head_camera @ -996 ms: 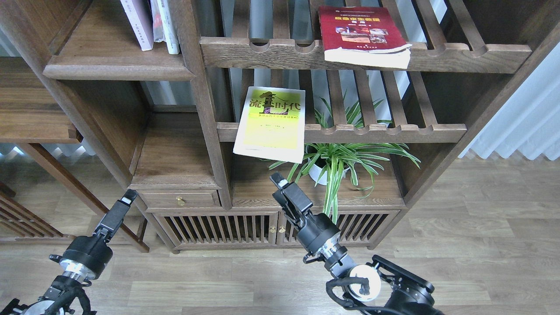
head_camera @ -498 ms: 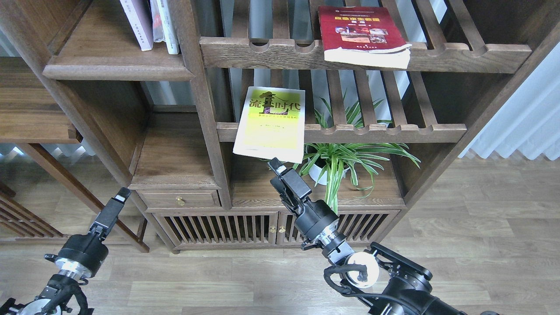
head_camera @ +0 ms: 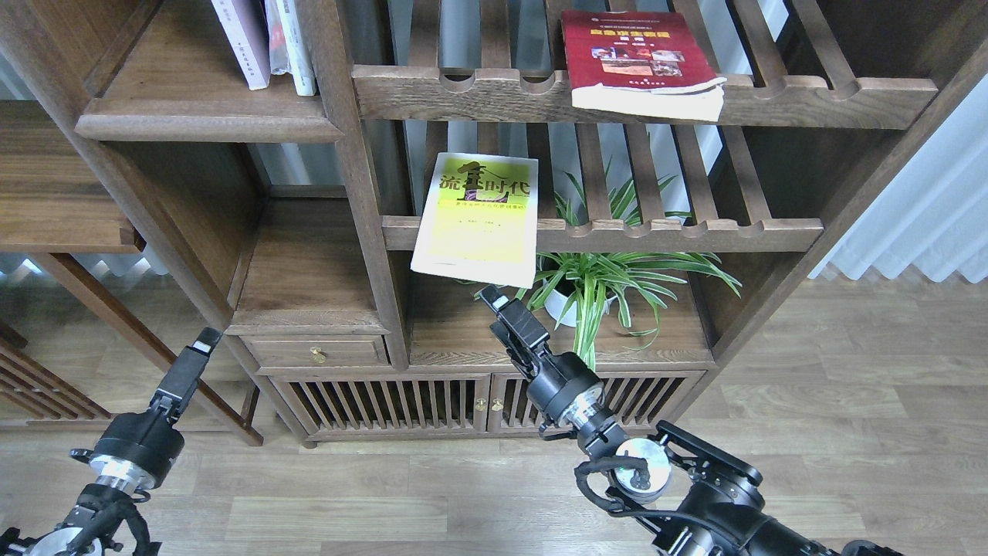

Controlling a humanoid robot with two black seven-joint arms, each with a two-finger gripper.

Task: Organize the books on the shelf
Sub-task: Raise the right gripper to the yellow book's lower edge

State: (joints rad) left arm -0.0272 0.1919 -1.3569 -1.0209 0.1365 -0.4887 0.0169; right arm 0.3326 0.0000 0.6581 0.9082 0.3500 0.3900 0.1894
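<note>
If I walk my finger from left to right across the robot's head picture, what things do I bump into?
Left hand → lavender-white book → yellow-green book → right hand → potted plant → dark red book → white curtain.

The yellow-green book point(head_camera: 478, 220), lying over the front rail of the lower slatted rack point(head_camera: 695, 232), carries big black characters across its cover reading 流金时代, with smaller lines beneath too fine to read. Up at one o'clock from it, the dark red book point(head_camera: 629, 54) has a yellow title line above its small photos, but the characters blur. The spines of the upright books point(head_camera: 262, 38) at eleven o'clock show print too small to make out.
</note>
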